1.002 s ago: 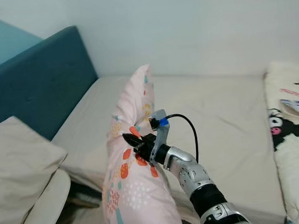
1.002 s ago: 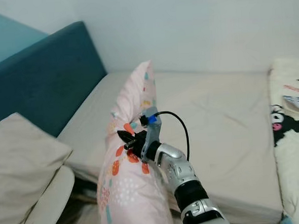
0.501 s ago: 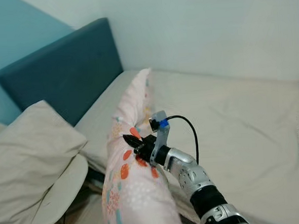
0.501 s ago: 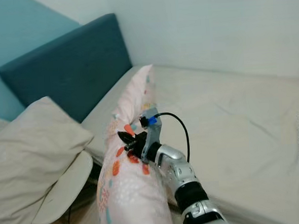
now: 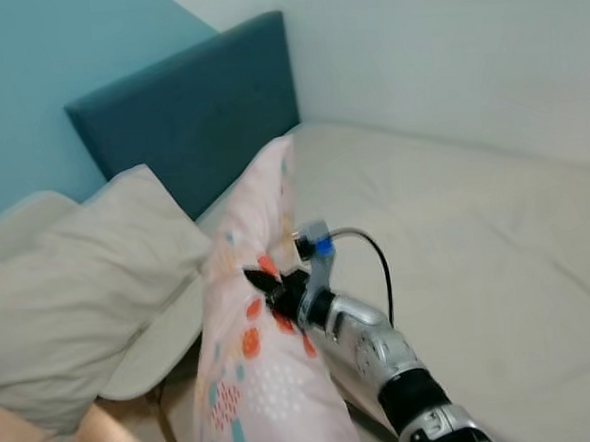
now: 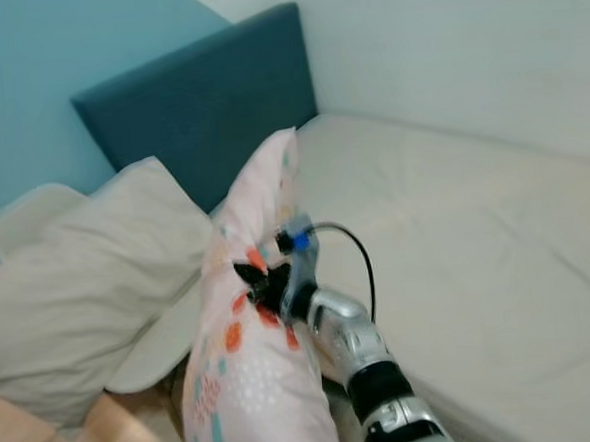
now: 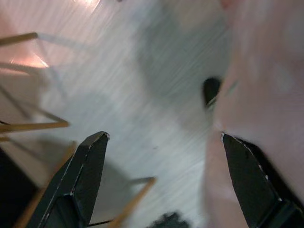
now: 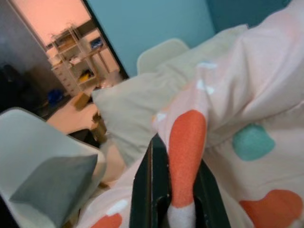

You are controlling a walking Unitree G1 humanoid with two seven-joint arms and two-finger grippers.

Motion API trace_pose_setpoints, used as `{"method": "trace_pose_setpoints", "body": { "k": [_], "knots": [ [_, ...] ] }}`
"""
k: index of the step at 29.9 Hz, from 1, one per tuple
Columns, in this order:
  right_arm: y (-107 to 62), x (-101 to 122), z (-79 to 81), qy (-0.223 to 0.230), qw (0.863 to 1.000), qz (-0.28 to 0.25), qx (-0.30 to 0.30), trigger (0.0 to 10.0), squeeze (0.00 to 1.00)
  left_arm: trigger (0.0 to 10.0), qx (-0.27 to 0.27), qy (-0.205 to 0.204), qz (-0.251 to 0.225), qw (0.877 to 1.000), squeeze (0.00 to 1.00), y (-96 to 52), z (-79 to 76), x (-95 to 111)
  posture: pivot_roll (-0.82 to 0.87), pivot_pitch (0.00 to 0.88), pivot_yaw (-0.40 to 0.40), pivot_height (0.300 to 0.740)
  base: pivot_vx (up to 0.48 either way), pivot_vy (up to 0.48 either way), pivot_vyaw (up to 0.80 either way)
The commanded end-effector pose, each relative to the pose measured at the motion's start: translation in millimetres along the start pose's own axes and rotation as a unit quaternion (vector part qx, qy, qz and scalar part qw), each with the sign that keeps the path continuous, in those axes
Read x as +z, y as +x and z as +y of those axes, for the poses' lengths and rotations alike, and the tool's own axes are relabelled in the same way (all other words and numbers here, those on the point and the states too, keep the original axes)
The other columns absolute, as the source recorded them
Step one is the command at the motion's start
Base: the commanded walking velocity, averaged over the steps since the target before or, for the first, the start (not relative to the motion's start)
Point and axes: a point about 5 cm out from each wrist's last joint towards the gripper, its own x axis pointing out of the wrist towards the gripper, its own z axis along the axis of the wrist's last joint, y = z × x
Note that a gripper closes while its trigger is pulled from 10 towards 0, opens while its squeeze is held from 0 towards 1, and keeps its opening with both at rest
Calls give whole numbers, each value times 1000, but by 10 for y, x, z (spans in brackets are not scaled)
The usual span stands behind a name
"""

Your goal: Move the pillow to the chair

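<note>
Right gripper (image 5: 271, 286) is clamped on a fold of the pink patterned pillow (image 5: 260, 378), which hangs upright off the bed (image 5: 457, 241), just beside the chair (image 5: 143, 351). A beige cushion (image 5: 79, 294) already lies on the chair seat. Left gripper (image 7: 161, 180) points at the floor, fingers wide, holding nothing.

Risk: the pinch takes only a thin fold, so the fabric may slip. The blurred floor view leaves clearance below uncertain. The cushion could tip the pillow off.
</note>
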Motion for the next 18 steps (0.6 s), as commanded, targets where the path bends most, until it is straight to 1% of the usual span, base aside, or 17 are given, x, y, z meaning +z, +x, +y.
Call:
{"method": "trace_pose_setpoints", "body": {
  "k": [1, 4, 10, 11, 18],
  "knots": [
    [129, 135, 155, -22, 999, -25, 38, 10000, 0, 10000, 17, -6, 13, 1000, 0, -11, 75, -86, -135, 32, 44, 740, 0, 0, 800],
    [138, 130, 171, -25, 998, -18, 46, 10000, 0, 10000, 27, -19, 13, 999, 0, -10, 107, -83, -141, 28, 26, 740, 0, 0, 800],
    [134, 129, 162, -31, 998, -6, 55, 10000, 0, 10000, 37, -30, 14, 999, 0, -9, 145, -78, -142, 21, -16, 740, 0, 0, 800],
    [130, 129, 155, -32, 998, -2, 58, 10000, 0, 10000, 39, -34, 14, 999, 0, -9, 148, -79, -138, 21, -37, 740, 0, 0, 800],
    [155, 159, 148, -39, 997, 4, 66, 10000, 0, 10000, 41, -44, 14, 998, 0, -13, 154, -99, -121, 17, -51, 740, 0, 0, 800]
  ]
}}
